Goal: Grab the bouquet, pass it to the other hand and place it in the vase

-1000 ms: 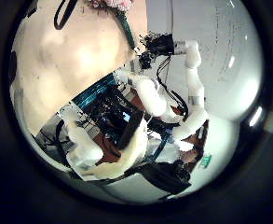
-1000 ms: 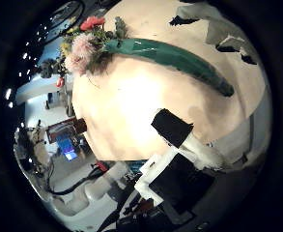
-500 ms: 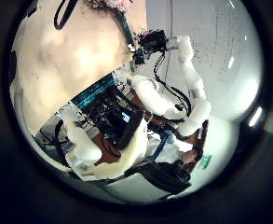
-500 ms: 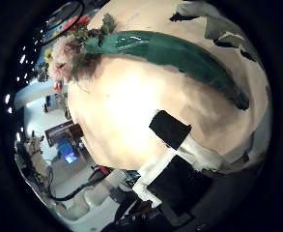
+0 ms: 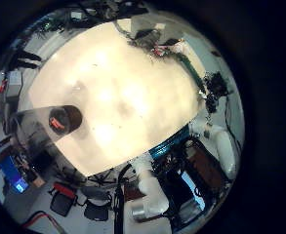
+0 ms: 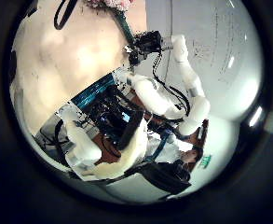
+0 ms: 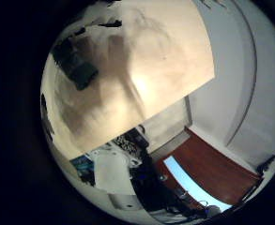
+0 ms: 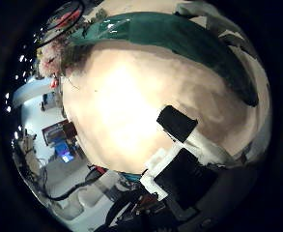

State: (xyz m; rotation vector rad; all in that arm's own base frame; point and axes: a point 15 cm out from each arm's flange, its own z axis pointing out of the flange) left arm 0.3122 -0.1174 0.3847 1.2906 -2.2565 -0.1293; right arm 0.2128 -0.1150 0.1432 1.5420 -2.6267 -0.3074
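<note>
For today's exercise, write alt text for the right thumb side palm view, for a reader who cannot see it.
A bouquet with a long green wrapped stem lies on a pale table, filling much of the view, so it is close to the palm. Its flower heads point toward the table's edge, and a finger of the right hand reaches in over the table.

Bouquet (image 8: 151, 43) and vase (image 5: 62, 119) on table (image 5: 133, 97)
</note>
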